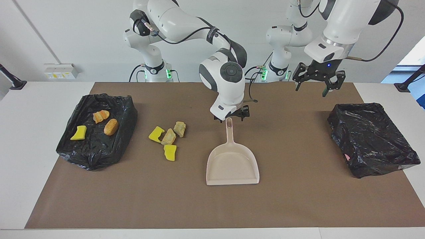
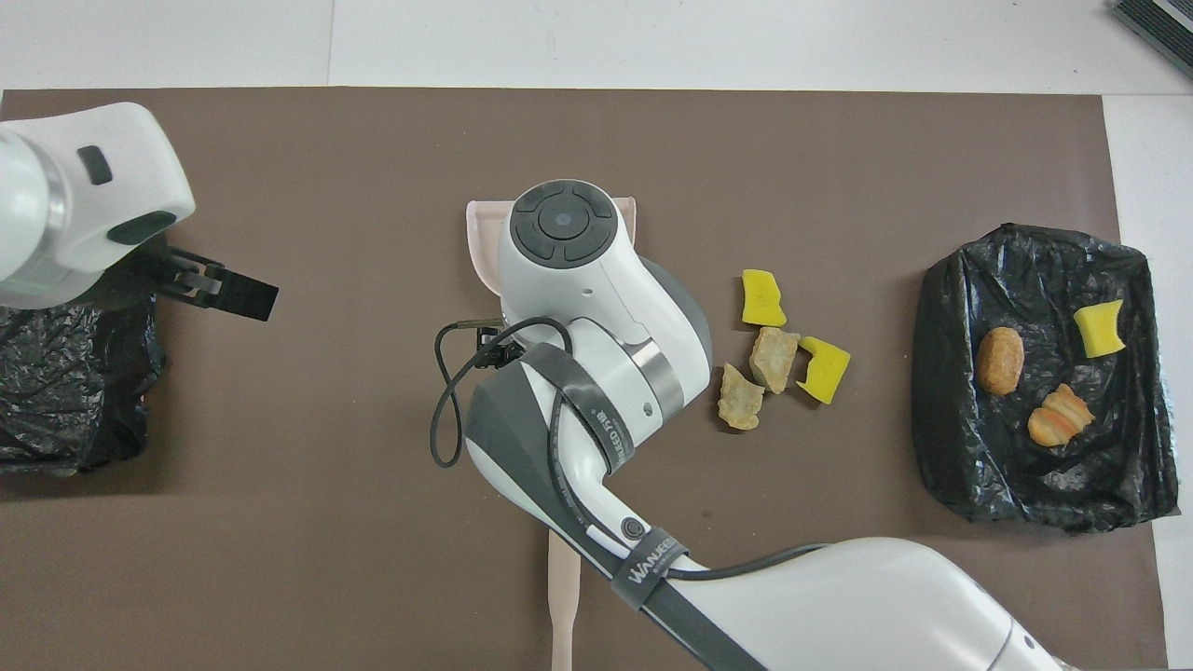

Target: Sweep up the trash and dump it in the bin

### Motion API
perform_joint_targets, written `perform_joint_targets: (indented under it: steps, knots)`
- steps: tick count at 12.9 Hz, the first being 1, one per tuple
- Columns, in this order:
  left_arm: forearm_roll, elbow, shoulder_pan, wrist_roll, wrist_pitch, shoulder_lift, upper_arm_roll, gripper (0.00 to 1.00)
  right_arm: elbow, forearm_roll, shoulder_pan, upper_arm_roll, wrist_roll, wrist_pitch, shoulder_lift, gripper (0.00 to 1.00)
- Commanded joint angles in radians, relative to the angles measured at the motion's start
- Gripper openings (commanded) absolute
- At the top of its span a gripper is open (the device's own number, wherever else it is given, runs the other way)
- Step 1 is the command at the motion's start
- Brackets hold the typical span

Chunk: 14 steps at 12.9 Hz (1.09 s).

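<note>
Four pieces of trash lie in a cluster on the brown mat: two yellow chunks [image 1: 156,134] [image 1: 170,152] and two tan lumps [image 1: 168,136] [image 1: 179,128]; the cluster also shows in the overhead view [image 2: 774,358]. Three more pieces [image 1: 111,126] lie in the black-lined bin [image 1: 96,152] at the right arm's end. The beige dustpan [image 1: 232,166] lies flat mid-mat, beside the cluster. My right gripper [image 1: 231,117] hangs open just over the tip of its handle [image 1: 228,123]. My left gripper [image 1: 313,81] is open in the air over the mat near the second bin.
A second black-lined bin [image 1: 372,139] stands at the left arm's end, with a small pink scrap at its edge. A beige brush handle [image 2: 562,596] lies on the mat near the robots, partly under the right arm. White table [image 1: 40,99] surrounds the mat.
</note>
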Motion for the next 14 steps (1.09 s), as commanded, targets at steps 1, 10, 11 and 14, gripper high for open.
perform_joint_targets:
  steps: [1,10,11,14]
  knots:
    - [0.061,0.032,0.011,-0.091,0.082,0.103,-0.082,1.00,-0.166,0.002,-0.006,0.005,0.048,0.009,-0.126,1.00]
    - [0.237,0.147,-0.035,-0.544,0.227,0.407,-0.280,1.00,-0.544,0.176,0.077,0.005,0.228,0.092,-0.354,1.00]
    - [0.237,0.137,-0.044,-0.575,0.232,0.416,-0.282,1.00,-0.590,0.183,0.103,0.005,0.231,0.124,-0.383,1.00]
    - [0.240,0.103,-0.050,-0.667,0.278,0.430,-0.302,1.00,-0.818,0.259,0.172,0.005,0.249,0.303,-0.499,1.00]
